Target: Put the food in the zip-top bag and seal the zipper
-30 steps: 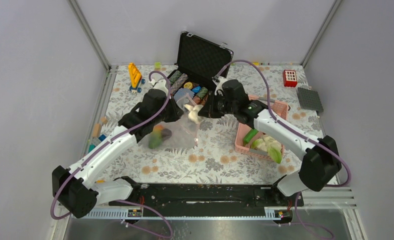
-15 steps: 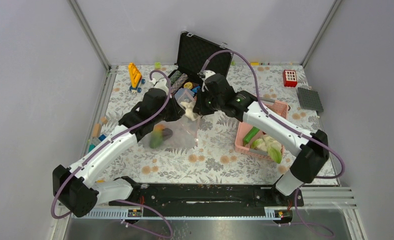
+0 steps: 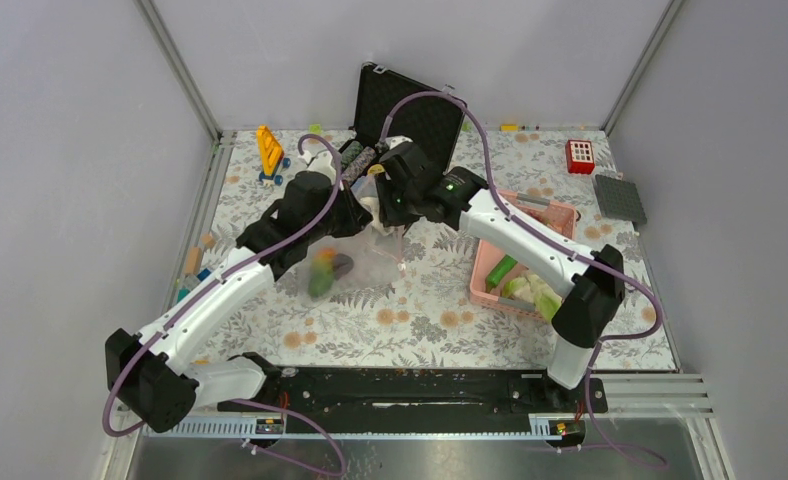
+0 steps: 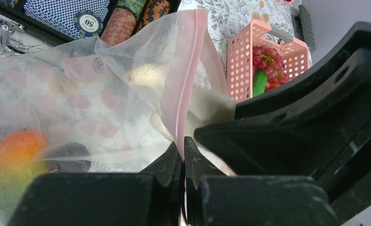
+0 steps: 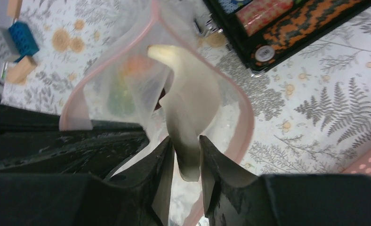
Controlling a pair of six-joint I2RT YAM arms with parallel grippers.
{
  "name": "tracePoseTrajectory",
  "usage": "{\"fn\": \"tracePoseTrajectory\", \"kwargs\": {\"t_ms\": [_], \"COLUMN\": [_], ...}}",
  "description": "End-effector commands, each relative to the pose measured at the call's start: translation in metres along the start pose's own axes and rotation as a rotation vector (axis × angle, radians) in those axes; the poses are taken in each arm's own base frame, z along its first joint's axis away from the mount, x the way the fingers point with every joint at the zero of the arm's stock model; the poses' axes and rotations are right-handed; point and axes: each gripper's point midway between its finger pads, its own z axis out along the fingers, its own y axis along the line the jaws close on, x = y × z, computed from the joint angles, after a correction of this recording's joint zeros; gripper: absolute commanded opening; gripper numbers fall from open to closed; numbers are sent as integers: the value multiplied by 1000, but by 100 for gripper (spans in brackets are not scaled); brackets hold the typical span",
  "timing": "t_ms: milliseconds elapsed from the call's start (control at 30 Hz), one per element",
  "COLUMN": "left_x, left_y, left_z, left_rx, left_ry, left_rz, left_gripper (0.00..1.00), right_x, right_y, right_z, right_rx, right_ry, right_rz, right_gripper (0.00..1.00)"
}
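Note:
The clear zip-top bag (image 3: 362,262) lies mid-table, lifted at its mouth. My left gripper (image 4: 183,147) is shut on the pink zipper strip (image 4: 185,80) and holds the mouth open. My right gripper (image 5: 186,155) is opening to let go of a white leafy piece (image 5: 189,113) in the open mouth of the bag (image 5: 103,94). The orange-green mango (image 4: 15,155) and a dark purple piece (image 4: 68,157) lie inside the bag. In the pink basket (image 3: 562,213) lie the long green vegetable (image 3: 501,270) and white-green leafy pieces (image 3: 536,292); red grapes (image 4: 267,51) show there in the left wrist view.
An open black case (image 3: 410,105) with striped poker chips (image 4: 122,26) stands just behind the bag. A yellow toy (image 3: 269,150) is at the back left; a red block (image 3: 580,156) and grey plate (image 3: 618,197) at the back right. Small blocks (image 3: 194,262) lie at the left edge.
My right gripper has shifted only a little with the white leafy piece at the bag's mouth, and has begun to open there. My left gripper has kept its hold on the zipper strip.

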Motion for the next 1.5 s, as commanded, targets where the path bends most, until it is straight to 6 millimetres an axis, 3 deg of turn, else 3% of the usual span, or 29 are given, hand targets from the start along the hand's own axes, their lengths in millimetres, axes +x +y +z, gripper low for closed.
{"fn": "tracePoseTrajectory", "kwargs": {"t_ms": [0, 67, 167, 333, 433, 467, 500, 700, 867, 1033, 1133, 1267, 1467], "left_x": [-36, -36, -37, -38, -38, -38, -37, -33, -30, -26, -24, -23, -18], "left_y": [-21, -19, -17, -11, -8, -7, -6, -4, -2, 1, 4, 10, 7], "left_z": [-7, -7, -7, -11, -13, -13, -13, -7, -3, 2, 4, 6, 6], "left_rx": [50, 44, 36, 11, 0, 2, 5, 22, 26, 31, 26, 12, 46], "left_ry": [-113, -116, -121, -140, -149, -151, -152, -152, -140, -128, -119, -111, -89], "left_rz": [-18, -21, -23, -12, -4, -3, -2, -4, 10, 14, 16, 12, 15], "left_gripper": [0, 0, 0, 0, 0, 0, 0, 0, 0, 0, 0, 0, 0], "right_x": [4, 9, 9, -4, -15, -18, -20, -15, 24, 70, 96, 120, 132], "right_y": [30, 38, 33, 23, 16, 10, 1, -77, -162, -212, -232, -243, -237], "right_z": [-13, -20, -27, -45, -61, -65, -69, -88, -86, -75, -63, -49, -29], "right_rx": [-166, -226, -221, -194, -181, -163, -137, -30, 158, 296, 378, 425, 375], "right_ry": [37, 46, 22, -59, -121, -139, -157, -212, -190, -122, -77, -13, 29], "right_rz": [-62, -72, -82, -115, -123, -123, -113, 139, 401, 607, 675, 723, 770], "right_gripper": [37, 50, 69, 78, 89, 98, 99, 100, 100, 100, 99, 97, 91]}}
